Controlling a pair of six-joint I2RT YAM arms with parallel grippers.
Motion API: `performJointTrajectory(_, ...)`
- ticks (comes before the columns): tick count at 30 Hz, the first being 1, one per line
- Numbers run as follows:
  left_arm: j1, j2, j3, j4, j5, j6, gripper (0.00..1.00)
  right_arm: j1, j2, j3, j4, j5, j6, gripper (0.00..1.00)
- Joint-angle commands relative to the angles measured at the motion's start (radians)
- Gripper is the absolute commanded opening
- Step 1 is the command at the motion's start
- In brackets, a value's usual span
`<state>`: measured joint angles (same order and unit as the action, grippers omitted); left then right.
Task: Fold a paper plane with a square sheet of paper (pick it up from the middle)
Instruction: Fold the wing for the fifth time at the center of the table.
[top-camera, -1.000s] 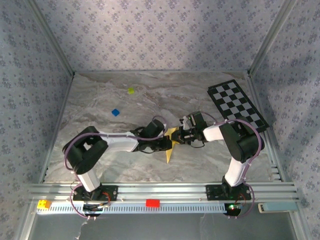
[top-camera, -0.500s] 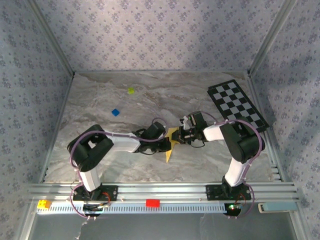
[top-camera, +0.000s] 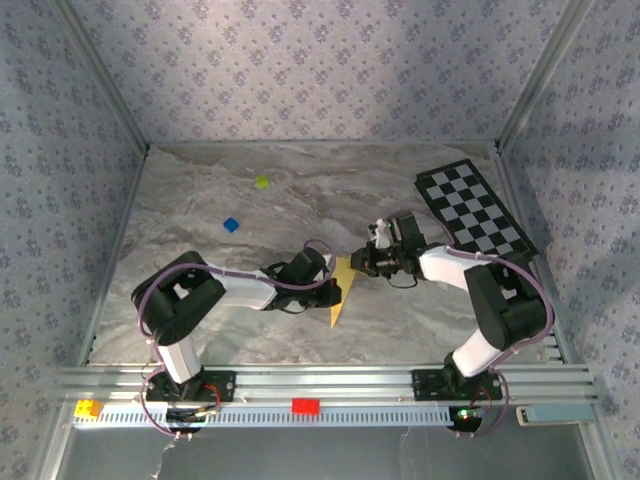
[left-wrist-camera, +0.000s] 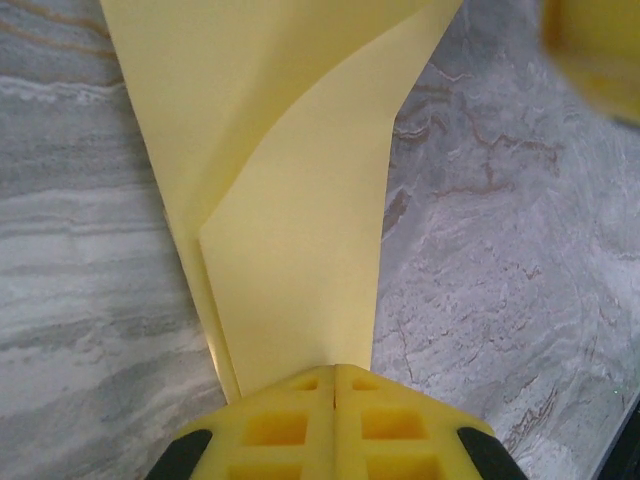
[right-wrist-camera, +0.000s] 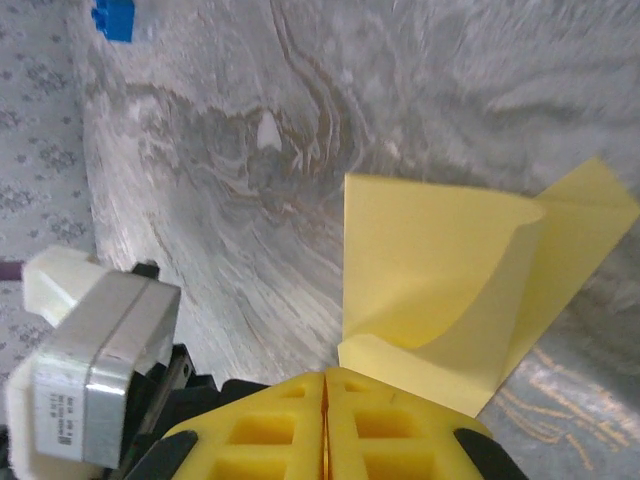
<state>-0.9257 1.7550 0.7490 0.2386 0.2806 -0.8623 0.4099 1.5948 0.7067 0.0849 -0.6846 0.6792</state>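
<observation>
The square sheet of paper (top-camera: 336, 306) is yellow and lies on the marble table (top-camera: 200, 250), folded into a slim pointed shape with its tip toward me. In the left wrist view the paper (left-wrist-camera: 300, 200) shows layered flaps, one curling up. My left gripper (left-wrist-camera: 335, 372) is shut, its tips resting on the paper's narrow end, with nothing clamped between them. In the right wrist view one flap of the paper (right-wrist-camera: 440, 270) curls upward. My right gripper (right-wrist-camera: 326, 376) is shut, and its fingertips (right-wrist-camera: 400, 400) hover just above the paper's near folded edge. From above, the left gripper (top-camera: 330, 288) and the right gripper (top-camera: 361, 262) flank the paper.
A black-and-white checkered board (top-camera: 475, 210) lies at the back right. A yellow-green block (top-camera: 262, 181) and a blue block (top-camera: 231, 225) sit at the back left. A red block (top-camera: 305, 405) and a yellow block (top-camera: 88, 408) rest on the front rail. The left arm's wrist housing (right-wrist-camera: 95, 335) is close to the right gripper.
The right gripper has drawn back up and to the right, off the paper's upper end. The left gripper has lowered onto the paper. The paper stays in place.
</observation>
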Motion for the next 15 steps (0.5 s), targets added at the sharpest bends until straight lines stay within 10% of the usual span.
performJointTrajectory(1, -0.018, 0.040, -0.050, -0.217, 0.022, 0.044, 0.00, 0.033, 0.029, -0.015, 0.007, -0.012, -0.020, 0.09)
performJointTrajectory(15, -0.018, 0.038, -0.048, -0.244, 0.018, 0.047, 0.00, 0.003, 0.174, 0.006, 0.058, 0.035, -0.036, 0.08)
